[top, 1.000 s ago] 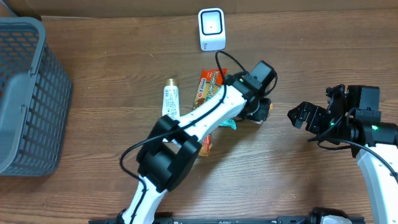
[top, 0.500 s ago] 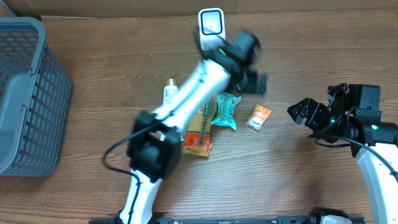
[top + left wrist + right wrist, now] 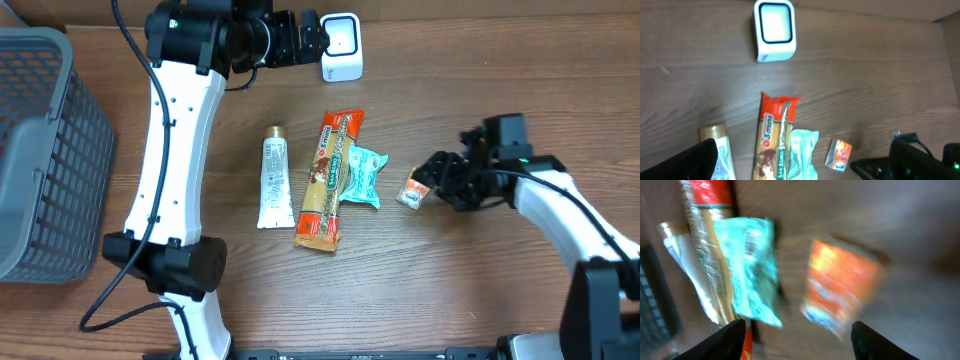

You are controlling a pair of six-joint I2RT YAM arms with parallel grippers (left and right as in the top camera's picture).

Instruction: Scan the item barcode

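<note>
Now, right claw (image 3: 435,182): released, jaws apart, low over the tabletop (image 3: 520,90), right of its middle.
Packet (image 3: 416,189): small, orange, flat on the wood just ahead of the right fingertips, not gripped; the wrist view is blurred.
Pouch (image 3: 362,176): teal, just left of the packet and apart from it, touching the bar.
Bar (image 3: 328,180): long, red end pointing to the far edge.
Tube (image 3: 272,182): white, gold cap, near the bar's left side, apart.
Left claw (image 3: 312,38): released, jaws wide, nothing between them, high over the far edge.
Scanner (image 3: 341,45): white, at the far edge, just right of the left claw.
Basket (image 3: 85,150): grey, at the left edge.
</note>
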